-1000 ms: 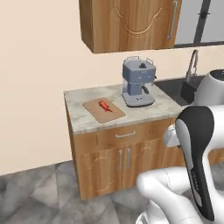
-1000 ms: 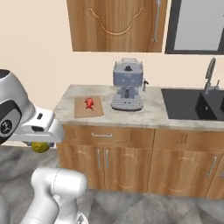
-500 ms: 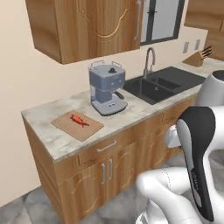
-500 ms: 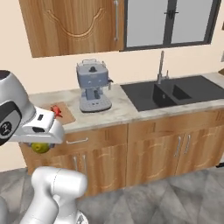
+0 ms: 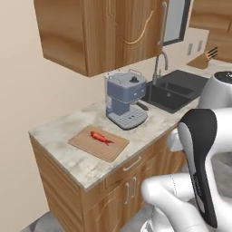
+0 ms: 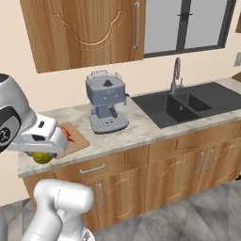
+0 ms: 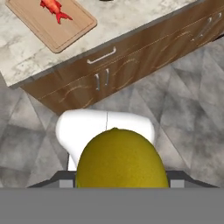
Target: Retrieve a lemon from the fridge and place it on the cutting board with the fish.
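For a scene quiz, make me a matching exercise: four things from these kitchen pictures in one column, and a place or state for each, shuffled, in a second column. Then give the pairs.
Things:
1. lemon
2. fish
3. coffee machine
4. knife block

Places or states:
A. on the counter between the cutting board and the sink
B. lying on the cutting board
C. on the counter beyond the sink
D. held in the gripper, off the counter

Pairs: 1-D, 2-B, 3-A, 4-C
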Tool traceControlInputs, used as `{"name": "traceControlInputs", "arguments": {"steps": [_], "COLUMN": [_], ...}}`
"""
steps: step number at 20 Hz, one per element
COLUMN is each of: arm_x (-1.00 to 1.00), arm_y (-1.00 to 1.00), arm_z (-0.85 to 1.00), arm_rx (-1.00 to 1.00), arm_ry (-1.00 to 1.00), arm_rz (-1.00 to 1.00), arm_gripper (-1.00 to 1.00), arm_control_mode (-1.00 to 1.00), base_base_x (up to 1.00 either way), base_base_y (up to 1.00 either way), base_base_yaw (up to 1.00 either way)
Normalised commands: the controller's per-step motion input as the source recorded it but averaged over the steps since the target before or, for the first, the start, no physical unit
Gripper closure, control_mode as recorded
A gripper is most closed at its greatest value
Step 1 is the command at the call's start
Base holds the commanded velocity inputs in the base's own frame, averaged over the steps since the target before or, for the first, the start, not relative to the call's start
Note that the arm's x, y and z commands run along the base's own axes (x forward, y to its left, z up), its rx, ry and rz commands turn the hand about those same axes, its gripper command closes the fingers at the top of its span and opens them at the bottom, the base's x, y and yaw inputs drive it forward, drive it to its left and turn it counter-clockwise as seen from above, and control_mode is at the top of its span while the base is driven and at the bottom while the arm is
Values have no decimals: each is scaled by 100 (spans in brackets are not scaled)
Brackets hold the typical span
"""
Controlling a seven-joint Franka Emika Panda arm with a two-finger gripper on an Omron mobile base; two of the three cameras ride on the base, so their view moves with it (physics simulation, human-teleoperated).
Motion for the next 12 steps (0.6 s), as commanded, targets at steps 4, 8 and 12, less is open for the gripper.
{"name": "traceControlInputs", "arguments": {"steps": [4,8,12], "arm_x": [0,0,0], "arm_y": [0,0,0], "arm_z": [0,0,0], "arm_rx": [0,0,0], "arm_ry": [0,0,0], "arm_rz": [0,0,0], "arm_gripper": [100,100,100], "arm_control_mode": [100,100,100], "base_base_x": [5,2,0], "base_base_y": [35,49,64], "base_base_yaw": [-9,-2,2]}}
